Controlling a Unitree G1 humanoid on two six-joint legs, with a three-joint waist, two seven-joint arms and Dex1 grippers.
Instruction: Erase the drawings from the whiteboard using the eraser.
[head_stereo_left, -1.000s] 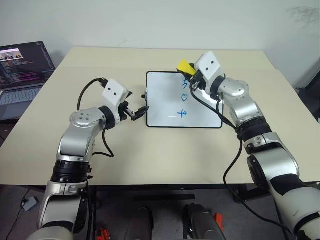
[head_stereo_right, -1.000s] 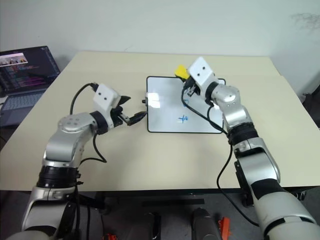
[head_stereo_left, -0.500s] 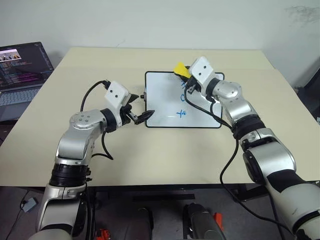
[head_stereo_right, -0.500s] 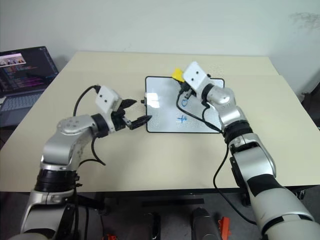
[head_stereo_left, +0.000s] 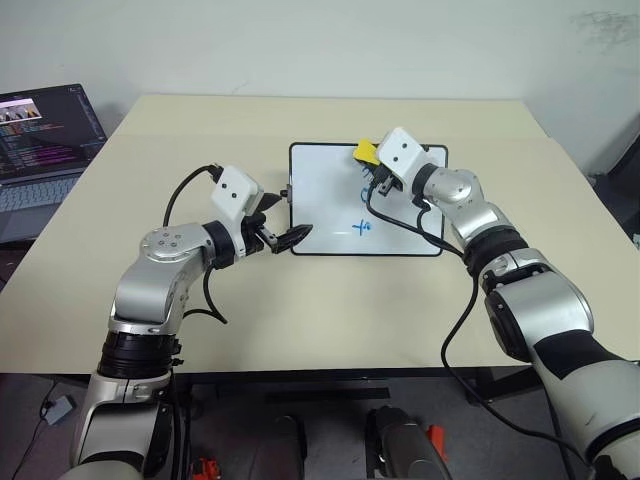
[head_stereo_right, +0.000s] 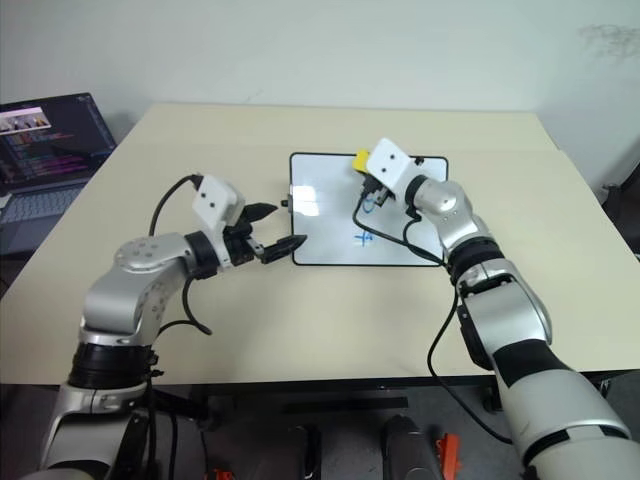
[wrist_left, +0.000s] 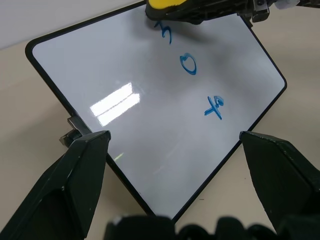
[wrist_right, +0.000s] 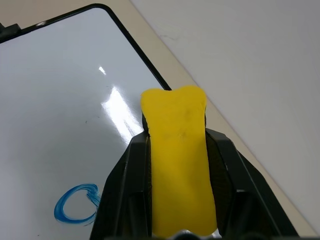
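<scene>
I have the right hand (wrist_right: 175, 220) pinching the eraser (wrist_right: 177, 160), its two black fingers (wrist_right: 125, 200) pressed against the yellow block's sides with the block sticking out past the tips. It hangs over the far edge of the whiteboard (head_stereo_left: 330, 200), and in the left wrist view the eraser sits right at the topmost scribble of the drawings (wrist_left: 192, 75); I cannot tell whether it touches the glossy surface. The small blue circle is just on my side of the right hand, and the cross-like mark lies nearer me still, in the same column.

My left hand (head_stereo_left: 283, 224) is spread wide, fingers (wrist_left: 75, 180) apart, at the board's left short edge near the corner closest to me, straddling the frame beside the small knob (wrist_left: 70, 137) there. I cannot tell whether either finger touches the frame.

The board lies flat on the beige counter (head_stereo_left: 200, 150). The right arm's black cable (head_stereo_left: 400, 220) droops across the board's right part, passing just beside the drawings. A laptop (head_stereo_left: 40, 140) with its screen lit stands well off beyond the left hand, at the counter's left side.
</scene>
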